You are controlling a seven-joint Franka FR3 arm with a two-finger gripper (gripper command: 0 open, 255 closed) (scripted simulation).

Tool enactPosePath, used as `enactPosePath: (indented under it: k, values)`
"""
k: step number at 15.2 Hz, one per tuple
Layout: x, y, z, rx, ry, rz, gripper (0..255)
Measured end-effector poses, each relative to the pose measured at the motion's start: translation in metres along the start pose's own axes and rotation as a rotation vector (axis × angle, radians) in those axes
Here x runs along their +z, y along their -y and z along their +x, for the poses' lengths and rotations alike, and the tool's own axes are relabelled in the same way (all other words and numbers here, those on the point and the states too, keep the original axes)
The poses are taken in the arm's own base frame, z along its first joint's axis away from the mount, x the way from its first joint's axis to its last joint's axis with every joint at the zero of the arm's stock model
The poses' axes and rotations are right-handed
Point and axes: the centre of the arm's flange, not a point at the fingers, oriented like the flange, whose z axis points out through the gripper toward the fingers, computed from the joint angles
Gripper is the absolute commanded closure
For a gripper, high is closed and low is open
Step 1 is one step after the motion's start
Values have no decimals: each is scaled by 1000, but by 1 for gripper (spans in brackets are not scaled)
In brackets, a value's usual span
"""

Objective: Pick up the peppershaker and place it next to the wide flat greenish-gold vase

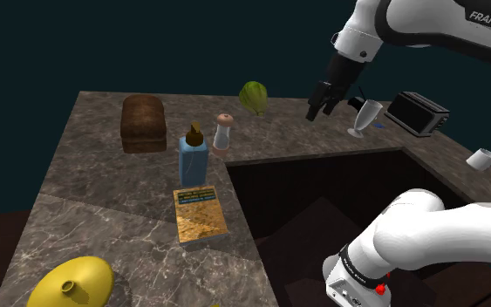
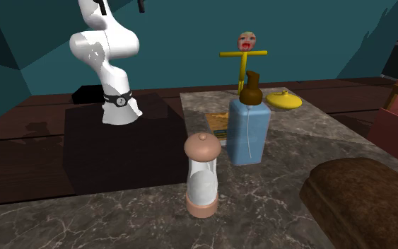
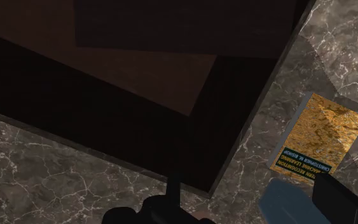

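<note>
The pepper shaker (image 1: pixel 223 133) (image 2: pixel 202 177) has a pale body with a pinkish-tan cap and base. It stands upright on the marble counter (image 1: pixel 104 183), just behind a blue pump bottle (image 1: pixel 194 157) (image 2: pixel 249 131). The wide flat yellow-green vase (image 1: pixel 71 283) (image 2: pixel 283 101) lies at the counter's near end, at the shoulder view's lower left. My gripper (image 1: pixel 319 106) (image 3: pixel 247 182) hangs open and empty in the air, well off to the shoulder view's right of the shaker, above the back edge of the dark recess. In the wrist view the bottle's blue corner (image 3: pixel 292 202) shows between the fingers.
A gold-covered book (image 1: pixel 201 214) (image 3: pixel 317 140) lies in front of the bottle. A brown loaf of bread and a green object (image 1: pixel 254 96) stand at the back. A glass (image 1: pixel 365 118), toaster (image 1: pixel 418 113) and white cup (image 1: pixel 482 160) sit on the right. A doll figure (image 2: pixel 244 53) stands beyond the vase.
</note>
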Motion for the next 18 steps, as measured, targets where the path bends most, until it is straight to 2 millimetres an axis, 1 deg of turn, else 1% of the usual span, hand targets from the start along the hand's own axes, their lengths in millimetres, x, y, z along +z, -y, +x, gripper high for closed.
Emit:
enactPosePath:
  k: [1,3,4,6,8,11,14,17,18]
  values:
    - [0,0,0,0,0,0,0]
    - [7,6,14,2,0,-10,0]
    - [16,6,23,4,2,-17,0]
    - [27,11,44,7,1,-33,0]
    - [42,16,69,10,1,-49,0]
    - [56,23,100,15,1,-73,0]
    - [81,31,135,20,1,-97,0]
    - [97,38,168,25,0,-122,0]
    - [107,39,180,27,1,-130,0]
